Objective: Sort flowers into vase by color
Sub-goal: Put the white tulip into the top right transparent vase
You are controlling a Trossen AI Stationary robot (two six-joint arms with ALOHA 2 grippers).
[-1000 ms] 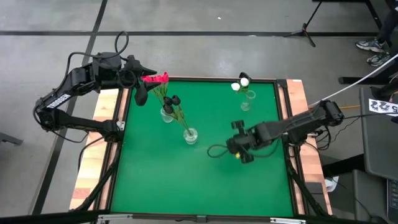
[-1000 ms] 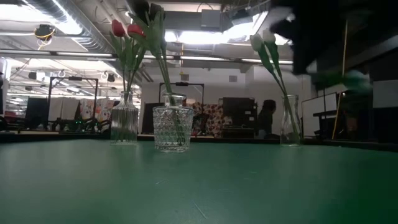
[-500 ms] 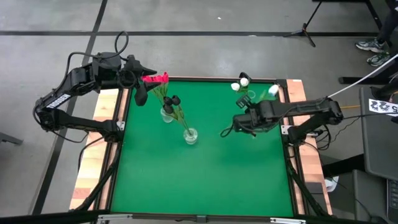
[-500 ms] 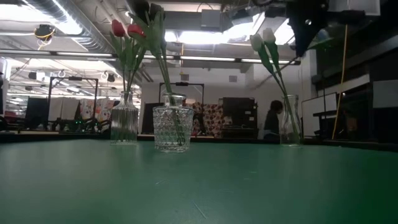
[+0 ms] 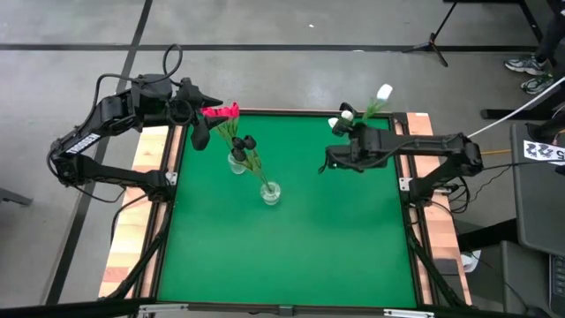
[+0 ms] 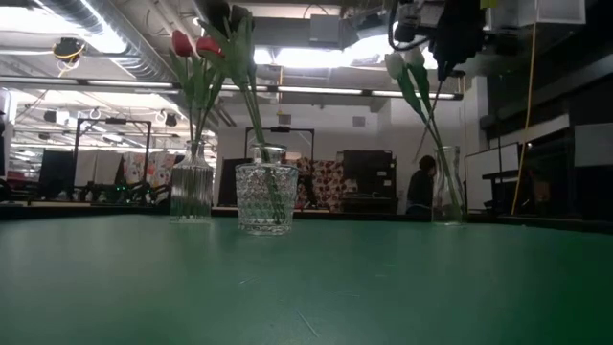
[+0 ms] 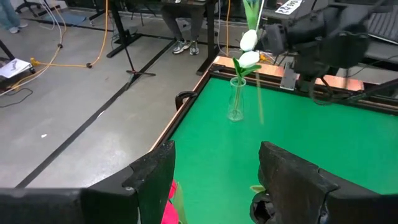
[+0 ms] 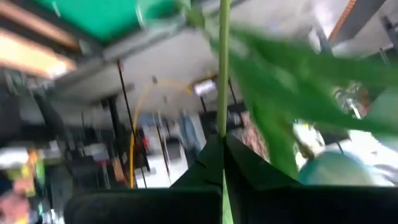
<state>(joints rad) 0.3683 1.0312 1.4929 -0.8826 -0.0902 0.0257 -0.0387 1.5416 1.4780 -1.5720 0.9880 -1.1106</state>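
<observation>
While pinched between fingers (image 8: 249,180), white tulip (image 5: 383,92).

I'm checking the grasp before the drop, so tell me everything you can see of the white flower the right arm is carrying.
The white tulip has a small white head on a long thin green stem with a broad green leaf, plastic-looking. The right gripper is shut on its stem, as the right wrist view shows, with stem and leaf running out past the fingers. It hangs in the air, tilted, head pointing out beyond the table's far edge, above the slim glass vase that holds two white tulips. Nothing else touches it.
</observation>
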